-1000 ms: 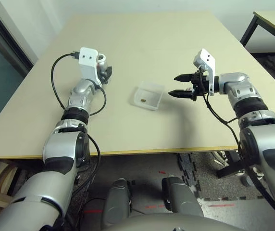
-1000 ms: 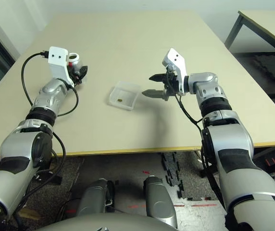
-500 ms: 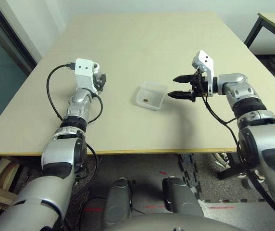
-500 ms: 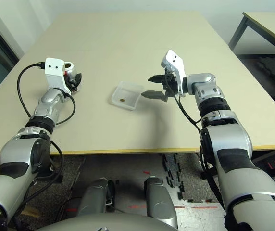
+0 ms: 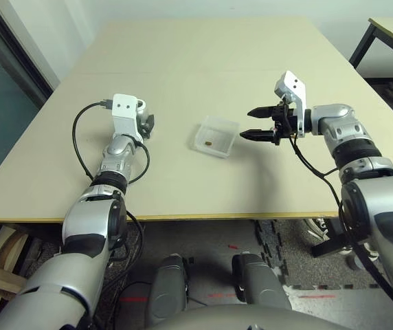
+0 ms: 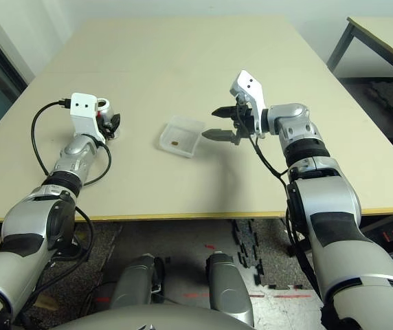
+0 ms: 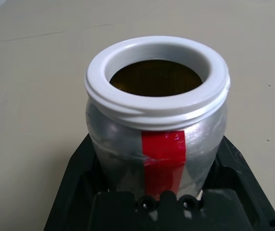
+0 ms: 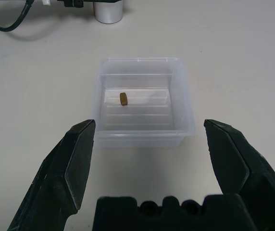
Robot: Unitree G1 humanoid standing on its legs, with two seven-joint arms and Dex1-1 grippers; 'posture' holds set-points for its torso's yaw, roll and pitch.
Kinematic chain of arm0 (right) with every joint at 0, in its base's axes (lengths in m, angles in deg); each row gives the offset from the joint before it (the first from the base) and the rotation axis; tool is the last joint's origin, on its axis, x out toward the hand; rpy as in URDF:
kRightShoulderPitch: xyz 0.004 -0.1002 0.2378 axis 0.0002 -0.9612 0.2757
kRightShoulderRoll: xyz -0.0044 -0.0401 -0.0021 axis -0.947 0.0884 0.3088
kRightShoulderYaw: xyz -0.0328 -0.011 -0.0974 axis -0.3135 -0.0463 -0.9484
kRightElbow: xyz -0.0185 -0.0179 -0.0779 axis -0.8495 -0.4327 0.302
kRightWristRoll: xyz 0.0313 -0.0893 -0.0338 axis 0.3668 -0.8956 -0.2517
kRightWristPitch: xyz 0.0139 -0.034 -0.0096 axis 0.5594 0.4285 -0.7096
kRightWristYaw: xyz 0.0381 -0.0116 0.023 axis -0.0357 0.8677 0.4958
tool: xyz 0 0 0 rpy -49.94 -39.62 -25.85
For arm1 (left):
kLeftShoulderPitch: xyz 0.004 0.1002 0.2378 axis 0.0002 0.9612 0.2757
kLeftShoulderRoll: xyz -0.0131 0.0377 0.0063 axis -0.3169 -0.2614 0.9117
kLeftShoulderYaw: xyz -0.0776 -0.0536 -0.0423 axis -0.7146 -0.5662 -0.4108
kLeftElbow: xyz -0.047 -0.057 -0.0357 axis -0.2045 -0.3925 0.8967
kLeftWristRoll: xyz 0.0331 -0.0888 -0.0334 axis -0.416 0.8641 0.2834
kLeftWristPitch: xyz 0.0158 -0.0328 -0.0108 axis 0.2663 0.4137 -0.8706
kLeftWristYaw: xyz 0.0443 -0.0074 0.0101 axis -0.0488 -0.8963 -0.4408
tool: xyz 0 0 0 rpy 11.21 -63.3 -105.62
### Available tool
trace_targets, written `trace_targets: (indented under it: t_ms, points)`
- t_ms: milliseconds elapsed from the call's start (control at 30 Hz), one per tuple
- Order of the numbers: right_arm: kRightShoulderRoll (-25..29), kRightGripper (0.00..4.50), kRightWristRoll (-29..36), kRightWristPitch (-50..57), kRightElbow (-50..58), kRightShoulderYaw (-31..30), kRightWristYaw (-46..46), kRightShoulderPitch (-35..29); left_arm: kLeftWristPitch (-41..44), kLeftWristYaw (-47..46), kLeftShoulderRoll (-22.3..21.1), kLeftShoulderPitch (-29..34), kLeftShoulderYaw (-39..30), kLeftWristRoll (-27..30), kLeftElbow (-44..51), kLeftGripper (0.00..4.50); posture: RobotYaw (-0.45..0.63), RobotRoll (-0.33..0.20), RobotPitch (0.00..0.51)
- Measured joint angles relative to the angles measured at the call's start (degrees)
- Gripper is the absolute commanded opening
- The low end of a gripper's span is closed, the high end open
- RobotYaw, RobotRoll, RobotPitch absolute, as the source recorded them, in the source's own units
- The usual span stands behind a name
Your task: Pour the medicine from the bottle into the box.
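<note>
On the worktop [image 5: 203,62], my left pincer [image 7: 156,211] grips the bottle [image 7: 157,115] upright at nine o'clock of the box [image 5: 214,135], my right pincer [image 5: 257,122] gapes empty at its three o'clock, and one pill [image 8: 123,99] lies inside it.

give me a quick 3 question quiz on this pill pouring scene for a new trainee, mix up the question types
1. True or false: the right gripper is shut on the box.
2. Which gripper holds the bottle? A) left B) right C) neither
3. Fill in: one brown pill lies inside the ____.

Key:
1. False. Its fingers stand open, beside the box and apart from it.
2. A. The left gripper is shut on the bottle, which stands mouth up with no cap on.
3. box
</note>
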Motion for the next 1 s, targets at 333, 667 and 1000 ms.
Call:
trace_targets:
  t_ms: [333,667,1000]
  points:
    - [0.0,4.50,0.0,0.0,0.0,0.0,0.0,0.3,-0.8,0.1,0.6,1.9,0.8,-0.2,0.0,4.49,-0.18,0.000,0.070]
    - [0.0,4.50,0.0,0.0,-0.2,0.0,0.0,0.4,-3.6,1.3,0.5,6.0,1.5,-0.1,5.5,4.49,-0.17,0.000,0.071]
    - [-0.1,4.50,-0.1,-0.5,-0.8,0.0,-0.1,0.5,0.0,1.2,1.1,19.2,1.5,1.2,26.3,4.49,-0.15,0.000,0.073]
